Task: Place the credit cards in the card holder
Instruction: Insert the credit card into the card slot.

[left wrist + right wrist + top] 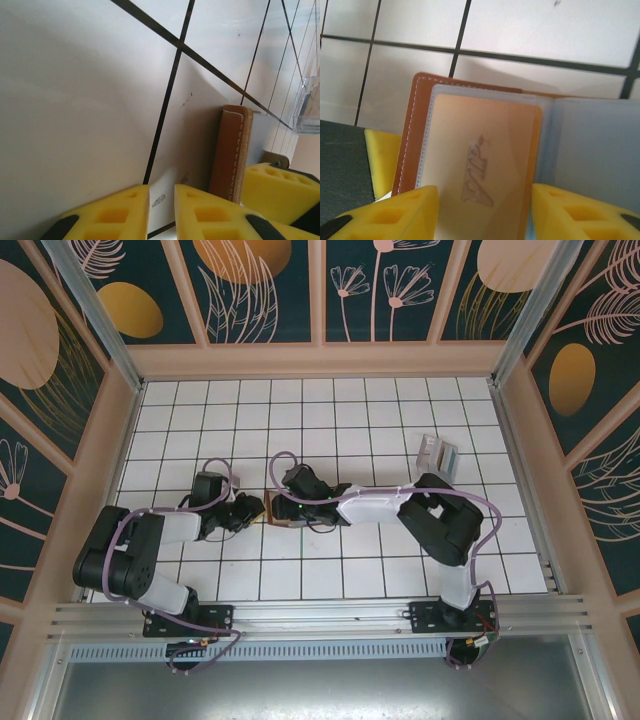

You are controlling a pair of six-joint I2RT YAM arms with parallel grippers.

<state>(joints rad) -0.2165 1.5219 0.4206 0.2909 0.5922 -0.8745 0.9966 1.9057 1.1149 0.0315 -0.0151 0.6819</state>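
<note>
The right gripper [485,197] is bracketing a clear sleeve of the open card holder [414,135]. Its fingers [395,212] are sitting at either edge of a card [480,150] already lying inside, but whether they are pinching it cannot be told. They are likely steadying the page. The left gripper [161,195] is standing slightly parted and empty just left of the holder's outer edge, probably bracing it. A clear packet [438,453] is lying well apart to the far right on the tiled table [400,410], blocking nothing.
</note>
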